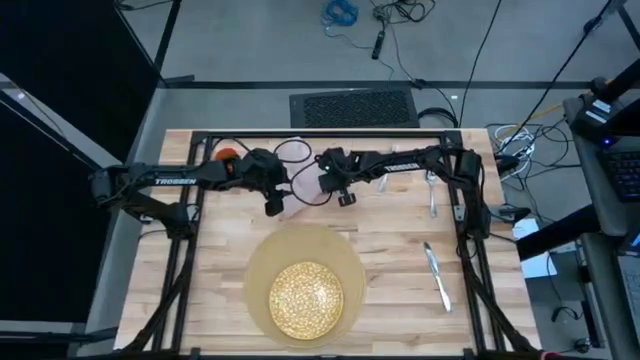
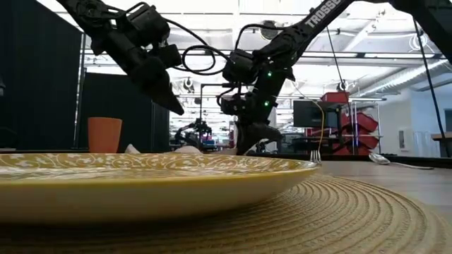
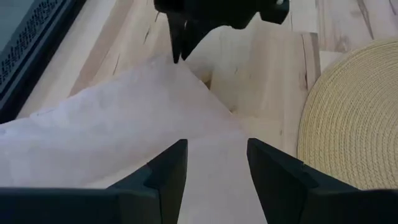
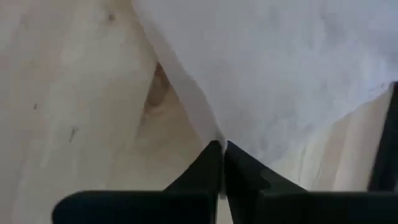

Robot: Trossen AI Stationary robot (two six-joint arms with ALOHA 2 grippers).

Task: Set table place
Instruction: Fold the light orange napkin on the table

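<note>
The plate (image 1: 306,296) is set on the mat (image 1: 262,262), while the napkin (image 3: 124,124) at the table's (image 1: 400,260) far side is pinched in the closed right jaws (image 4: 222,155), under the spread, empty left jaws (image 3: 214,165), and the knife (image 1: 437,275), fork (image 1: 432,193) and cup (image 2: 104,135) are not yet placed.

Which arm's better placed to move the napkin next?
Right. The right gripper is shut on the napkin, pinching its edge against the table. The left gripper hovers open above the cloth, gripping nothing.
</note>
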